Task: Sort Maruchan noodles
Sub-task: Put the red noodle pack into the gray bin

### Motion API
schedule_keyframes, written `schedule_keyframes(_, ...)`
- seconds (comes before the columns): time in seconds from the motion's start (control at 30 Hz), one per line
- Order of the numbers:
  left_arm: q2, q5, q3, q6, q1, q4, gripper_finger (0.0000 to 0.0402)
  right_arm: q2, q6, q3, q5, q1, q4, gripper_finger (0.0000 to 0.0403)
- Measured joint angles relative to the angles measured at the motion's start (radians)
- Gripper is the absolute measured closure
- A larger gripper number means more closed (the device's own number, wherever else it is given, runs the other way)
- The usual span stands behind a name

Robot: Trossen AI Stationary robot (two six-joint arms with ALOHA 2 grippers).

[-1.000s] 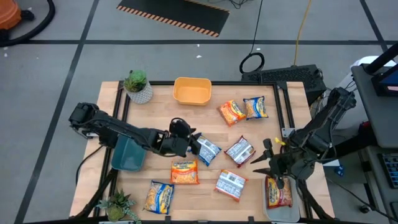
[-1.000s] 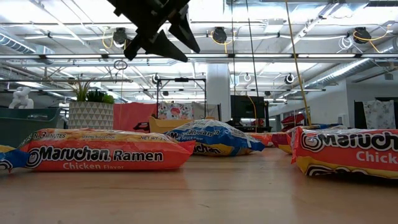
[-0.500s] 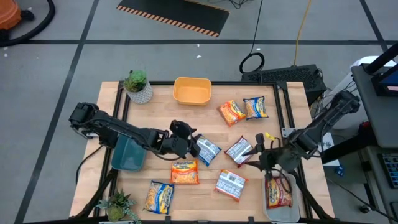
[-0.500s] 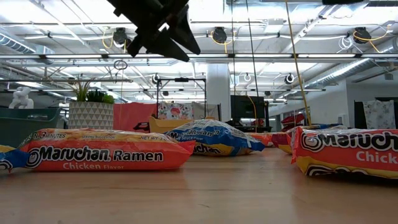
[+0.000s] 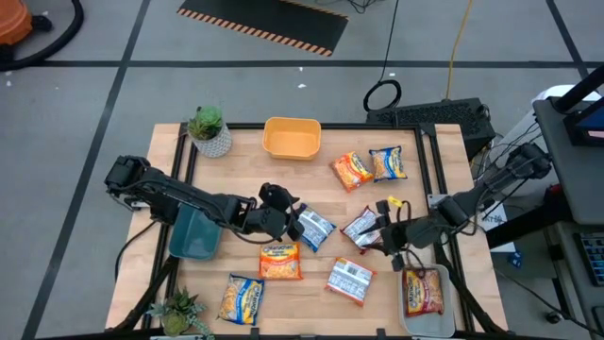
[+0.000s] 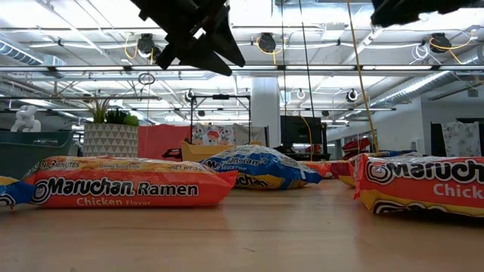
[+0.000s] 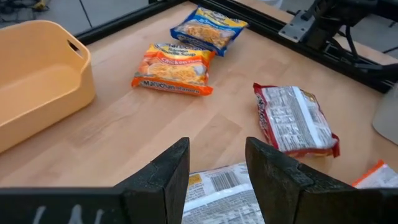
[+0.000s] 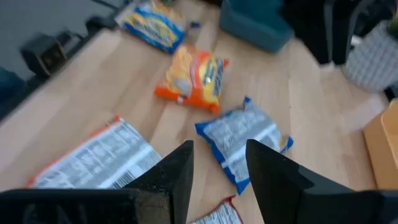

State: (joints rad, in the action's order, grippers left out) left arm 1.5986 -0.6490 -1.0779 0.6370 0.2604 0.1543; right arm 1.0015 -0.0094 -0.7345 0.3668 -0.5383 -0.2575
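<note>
Several Maruchan packets lie flat on the wooden table. A blue/white packet and a red/white packet lie mid-table. My left gripper hangs open above the blue/white packet, well clear of the table in the low view. My right gripper is open and hovers just right of the red/white packet; it shows at the low view's top right. An orange packet, another red/white one and a yellow/blue one lie nearer the front. One packet lies in the clear bin.
A yellow bin sits at the far edge and a teal bin at the left under my left arm. Two more packets lie far right. Potted plants stand at the left corners. The clear bin is front right.
My right gripper has moved from above the clear bin toward the table's left and slightly toward the far edge, ending beside the middle red/white packet. It has stayed open. The packets have not moved.
</note>
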Motion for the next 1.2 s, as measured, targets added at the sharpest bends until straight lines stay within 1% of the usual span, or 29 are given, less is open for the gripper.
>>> schedule_keyframes(0.07,0.000,0.003,0.000,0.004,0.004,0.000,0.0240,0.039,0.013,0.000,0.011,0.026,-0.004,0.0261)
schedule_keyframes(0.13,0.000,0.004,0.000,0.004,0.010,0.000,0.0240,0.085,0.022,-0.012,0.052,0.057,-0.042,0.0261)
schedule_keyframes(0.27,0.000,0.004,0.000,-0.008,0.019,0.000,0.0240,0.164,0.065,-0.053,0.048,0.130,-0.166,0.0261)
schedule_keyframes(0.4,0.000,0.017,0.000,-0.016,0.027,0.005,0.0240,0.192,0.106,-0.060,0.029,0.195,-0.203,0.0261)
schedule_keyframes(0.57,0.000,0.024,0.000,-0.072,0.030,0.013,0.0240,0.193,0.167,-0.061,-0.001,0.283,-0.244,0.0261)
schedule_keyframes(0.7,0.000,0.025,0.000,-0.120,0.020,0.016,0.0240,0.193,0.283,-0.061,0.001,0.346,-0.283,0.0261)
schedule_keyframes(0.8,0.000,0.025,0.000,-0.147,0.007,0.021,0.0240,0.193,0.418,-0.061,0.064,0.391,-0.276,0.0261)
schedule_keyframes(0.87,0.000,0.041,0.000,-0.168,-0.002,0.028,0.0240,0.193,0.479,-0.061,0.074,0.411,-0.277,0.0261)
schedule_keyframes(1.03,0.000,0.128,0.000,-0.226,-0.025,0.055,0.0240,0.196,0.601,-0.057,0.074,0.420,-0.327,0.0261)
schedule_keyframes(1.2,0.000,0.158,0.000,-0.284,-0.034,0.083,0.0240,0.204,0.711,-0.024,0.047,0.424,-0.330,0.0254)
